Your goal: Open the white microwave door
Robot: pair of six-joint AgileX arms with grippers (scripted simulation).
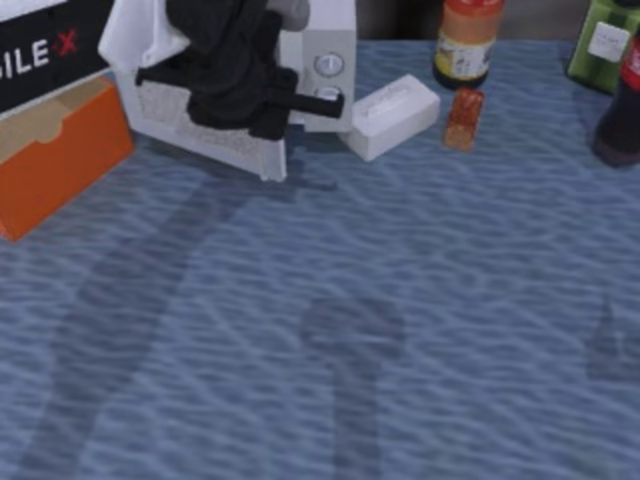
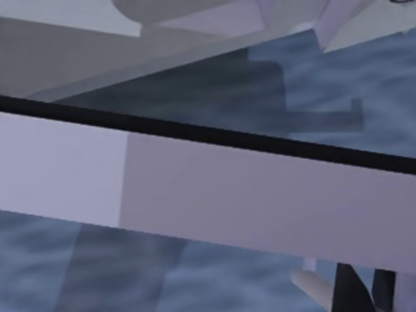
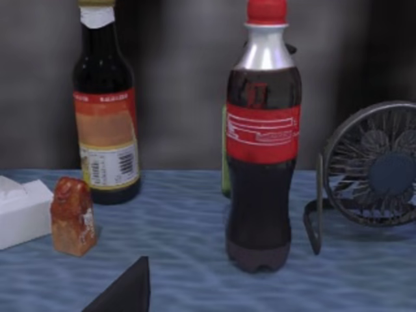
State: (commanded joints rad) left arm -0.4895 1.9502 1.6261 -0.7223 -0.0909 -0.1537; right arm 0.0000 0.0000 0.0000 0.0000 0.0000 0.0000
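Left pincer (image 1: pixel 322 103) at swung-out door (image 1: pixel 215 128), white carton (image 1: pixel 393 116) beside microwave (image 1: pixel 322 62)

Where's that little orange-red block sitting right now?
In the top view the orange-red block stands at the back of the table, right of centre, between the white carton and the sauce bottle.

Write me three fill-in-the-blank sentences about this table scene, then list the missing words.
1. The microwave door stands swung ____.
2. The arm over the door, with its claw by the knobs, is the ____ one.
3. The small white carton lies between the microwave and a small ____ block.

Missing words: open; left; orange
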